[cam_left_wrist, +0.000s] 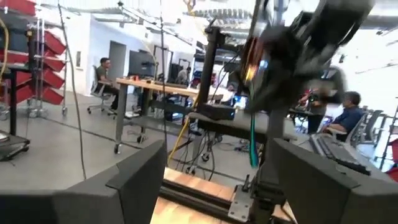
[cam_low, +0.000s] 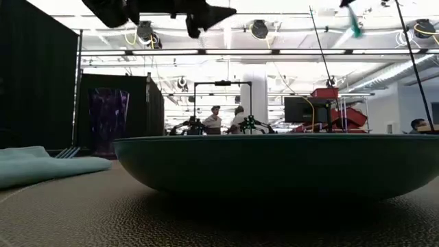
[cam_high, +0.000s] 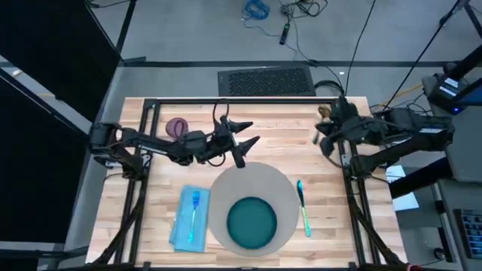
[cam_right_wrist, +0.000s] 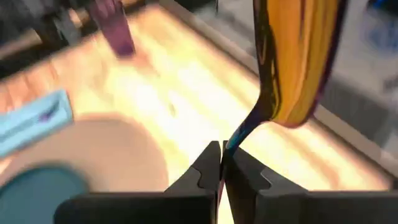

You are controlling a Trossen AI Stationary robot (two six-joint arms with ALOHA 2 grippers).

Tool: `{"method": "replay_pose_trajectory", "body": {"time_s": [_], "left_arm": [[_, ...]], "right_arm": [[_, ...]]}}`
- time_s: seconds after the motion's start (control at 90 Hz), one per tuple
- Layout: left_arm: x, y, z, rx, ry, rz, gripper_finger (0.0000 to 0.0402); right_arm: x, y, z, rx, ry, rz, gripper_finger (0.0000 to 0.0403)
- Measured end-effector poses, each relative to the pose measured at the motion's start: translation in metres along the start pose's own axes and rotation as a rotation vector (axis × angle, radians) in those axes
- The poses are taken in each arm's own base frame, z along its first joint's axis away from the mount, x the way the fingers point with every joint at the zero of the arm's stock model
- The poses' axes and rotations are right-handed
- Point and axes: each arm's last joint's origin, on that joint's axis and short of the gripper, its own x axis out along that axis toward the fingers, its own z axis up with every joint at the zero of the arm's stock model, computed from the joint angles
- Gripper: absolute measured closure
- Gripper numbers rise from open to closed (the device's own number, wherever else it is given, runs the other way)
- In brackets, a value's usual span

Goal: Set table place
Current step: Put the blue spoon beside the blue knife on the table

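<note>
The surface (cam_high: pixel 248 154) carries the grey place (cam_high: pixel 226 197) at its near edge, with a teal bowl (cam_high: pixel 251 223) on it. The left gripper (cam_high: pixel 246 132) hangs spread and empty above the place's far rim. The right gripper (cam_right_wrist: pixel 222 163), near the far right corner, pinches what looks like a spoon (cam_right_wrist: pixel 298 62).

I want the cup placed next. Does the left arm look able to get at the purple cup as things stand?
Probably yes. The left gripper is open and empty above the table, and the purple cup stands close beside that arm with nothing between them.
</note>
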Motion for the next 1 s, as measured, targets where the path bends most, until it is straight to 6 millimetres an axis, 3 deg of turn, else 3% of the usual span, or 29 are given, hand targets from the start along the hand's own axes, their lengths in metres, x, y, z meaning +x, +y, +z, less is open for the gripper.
{"method": "replay_pose_trajectory", "body": {"time_s": [0.244,0.433,0.744,0.833,1.0], "left_arm": [[-0.017,-0.010,0.029,0.054,0.018,-0.032,0.0127],[-0.028,-0.014,0.042,0.059,0.051,-0.052,0.0127],[-0.036,-0.023,0.047,0.069,0.050,-0.087,0.0127],[-0.036,-0.024,0.048,0.067,0.049,-0.090,0.0127],[-0.036,-0.024,0.048,0.065,0.048,-0.090,0.0127]], "right_arm": [[-0.002,0.022,-0.034,0.093,0.256,0.155,0.0403],[0.009,0.036,-0.087,0.173,0.486,0.116,0.0403],[0.031,0.061,-0.177,0.450,0.597,0.085,0.0403],[0.040,0.065,-0.194,0.506,0.589,-0.007,0.0403],[0.064,0.080,-0.208,0.550,0.575,-0.008,0.0403]]}}
